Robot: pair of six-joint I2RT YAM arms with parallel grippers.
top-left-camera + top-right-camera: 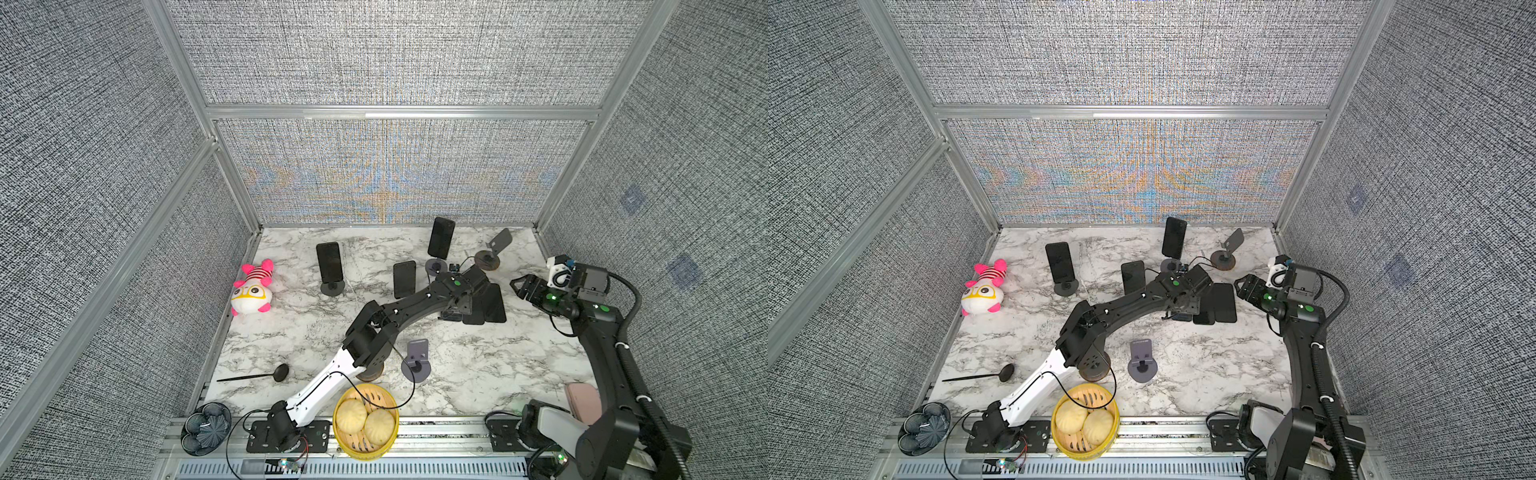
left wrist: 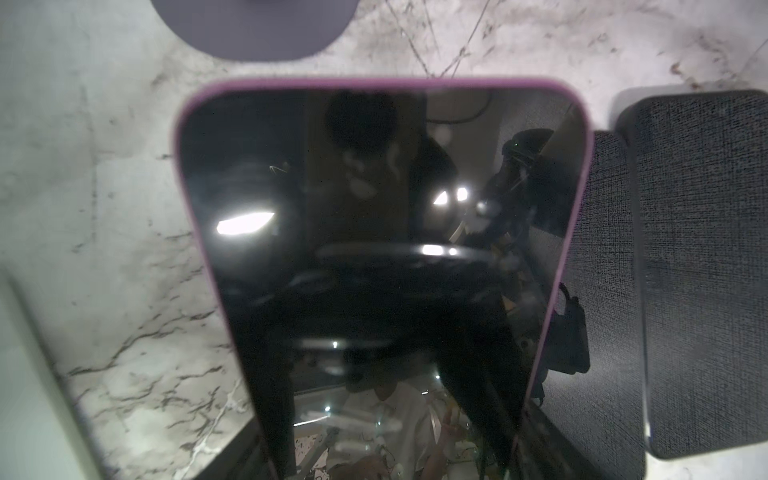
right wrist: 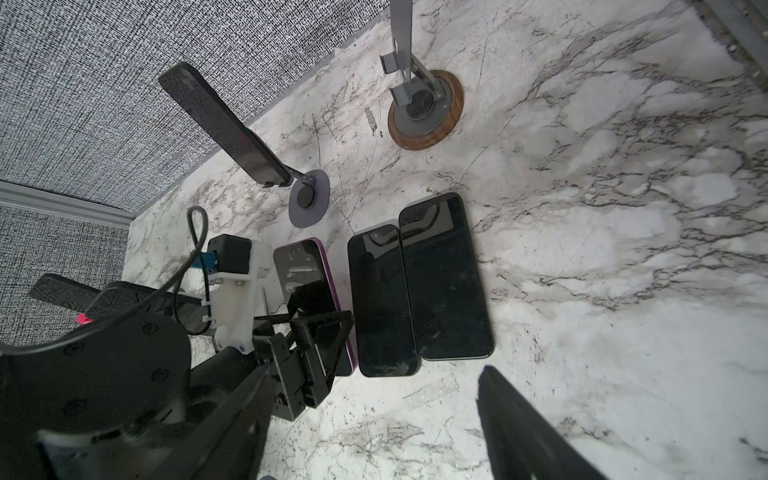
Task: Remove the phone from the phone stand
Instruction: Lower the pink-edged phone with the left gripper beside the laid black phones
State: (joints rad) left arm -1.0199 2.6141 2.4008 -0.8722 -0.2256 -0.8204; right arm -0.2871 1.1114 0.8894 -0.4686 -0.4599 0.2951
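Your left arm stretches out long and low, wrist dipped. Its left pincer is pinched onto the near end of the purple-cased phone. Your right arm rises tall behind the right pincer, which hangs near the left pincer with jaws spread, aimed toward it.
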